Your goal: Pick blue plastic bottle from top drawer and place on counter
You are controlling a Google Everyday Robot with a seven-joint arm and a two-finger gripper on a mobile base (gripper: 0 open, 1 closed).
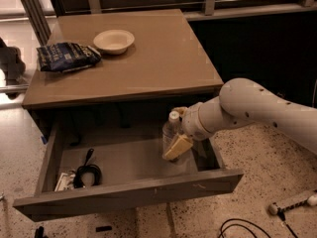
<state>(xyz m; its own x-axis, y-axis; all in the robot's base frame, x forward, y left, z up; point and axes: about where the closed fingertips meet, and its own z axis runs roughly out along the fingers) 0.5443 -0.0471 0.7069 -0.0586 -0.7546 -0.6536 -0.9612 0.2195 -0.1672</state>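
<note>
The top drawer [129,195] stands pulled open below the counter [163,58]. The blue plastic bottle [170,133], clear with a white cap, stands upright at the right side of the drawer. My gripper [178,142] reaches in from the right on the white arm, its tan fingers [177,147] open around the bottle's body. The bottle's base is hidden behind the finger, so I cannot tell if it rests on the drawer floor.
A white bowl [114,40] and a dark blue snack bag [67,56] lie on the counter's back left. A black coiled cable [86,172] and small items lie in the drawer's left end. Cables and a white tool [292,202] lie on the speckled floor at right.
</note>
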